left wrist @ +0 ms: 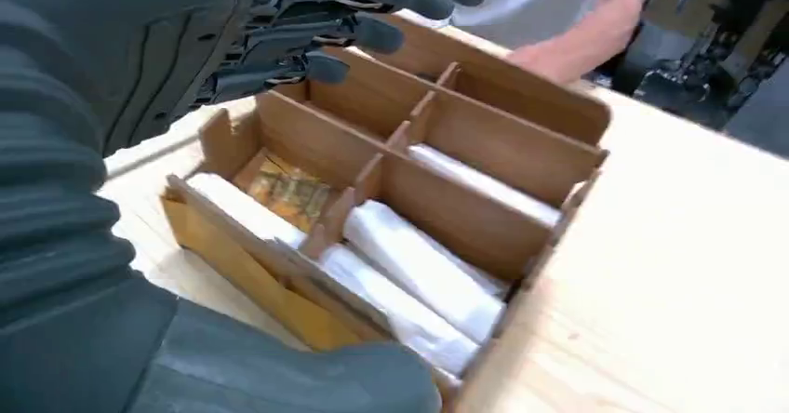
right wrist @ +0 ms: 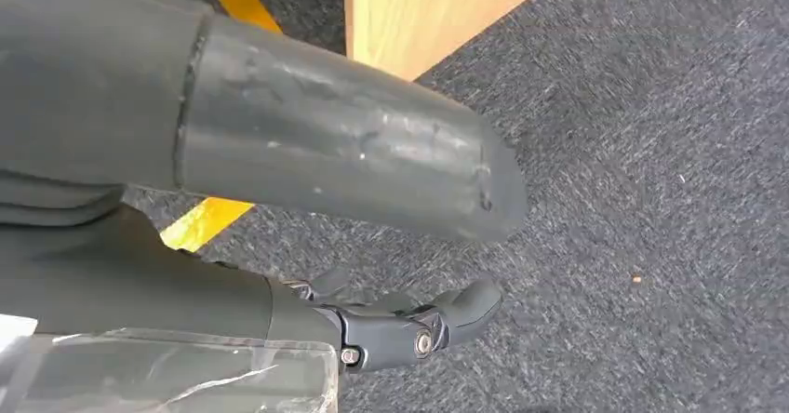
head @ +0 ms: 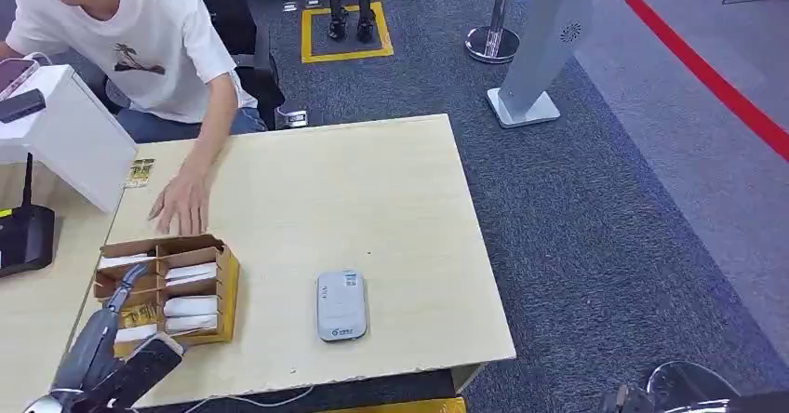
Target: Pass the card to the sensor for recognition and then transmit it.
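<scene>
The left hand [head: 121, 357] is seen at the near left desk [head: 391, 199] edge, fingers spread over the near end of the cardboard box [head: 166, 294], with nothing held. The right hand [right wrist: 409, 325] is hung low over the carpet, its fingers loosely curled on nothing. A gold-printed card [left wrist: 288, 190] is lain in a near compartment of the box, among white packets [left wrist: 419, 264]. The grey sensor [head: 341, 304] is placed right of the box; its small markings cannot be read. Farther off, a person's hand [head: 181, 204] is rested on the desk.
</scene>
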`<state>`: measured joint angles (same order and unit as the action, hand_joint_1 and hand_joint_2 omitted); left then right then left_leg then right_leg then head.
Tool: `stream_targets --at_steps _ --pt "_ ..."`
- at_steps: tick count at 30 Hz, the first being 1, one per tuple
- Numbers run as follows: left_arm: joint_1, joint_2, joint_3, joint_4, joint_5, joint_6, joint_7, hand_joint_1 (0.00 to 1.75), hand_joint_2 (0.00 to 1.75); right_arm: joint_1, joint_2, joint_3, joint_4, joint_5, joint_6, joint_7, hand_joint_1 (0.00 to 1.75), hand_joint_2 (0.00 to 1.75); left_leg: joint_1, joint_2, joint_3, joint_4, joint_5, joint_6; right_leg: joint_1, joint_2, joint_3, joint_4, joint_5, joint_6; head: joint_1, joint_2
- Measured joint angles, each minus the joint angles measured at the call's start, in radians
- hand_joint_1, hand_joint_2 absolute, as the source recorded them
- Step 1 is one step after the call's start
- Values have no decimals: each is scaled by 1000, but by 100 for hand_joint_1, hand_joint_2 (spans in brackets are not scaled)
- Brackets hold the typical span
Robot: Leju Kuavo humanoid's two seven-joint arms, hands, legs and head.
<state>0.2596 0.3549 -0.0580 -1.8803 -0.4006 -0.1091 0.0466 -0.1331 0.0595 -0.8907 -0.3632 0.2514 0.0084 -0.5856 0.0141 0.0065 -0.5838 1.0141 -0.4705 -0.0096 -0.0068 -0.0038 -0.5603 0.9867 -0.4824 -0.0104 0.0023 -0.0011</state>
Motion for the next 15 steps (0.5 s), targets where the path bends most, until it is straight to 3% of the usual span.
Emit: stream_targets --at_steps 8,15 --pt "1 -83 2 -1 27 7 -30 0 175 5 0 -5 -1 -1 1 -2 0 0 0 0 0 0 0 0 0 0 0 0 0 0 0 0" --pt "-2 -113 2 -1 27 7 -38 0 175 6 0 -10 -3 -3 0 -3 0 0 0 0 0 0 0 0 0 0 0 0 0 0 0 0"
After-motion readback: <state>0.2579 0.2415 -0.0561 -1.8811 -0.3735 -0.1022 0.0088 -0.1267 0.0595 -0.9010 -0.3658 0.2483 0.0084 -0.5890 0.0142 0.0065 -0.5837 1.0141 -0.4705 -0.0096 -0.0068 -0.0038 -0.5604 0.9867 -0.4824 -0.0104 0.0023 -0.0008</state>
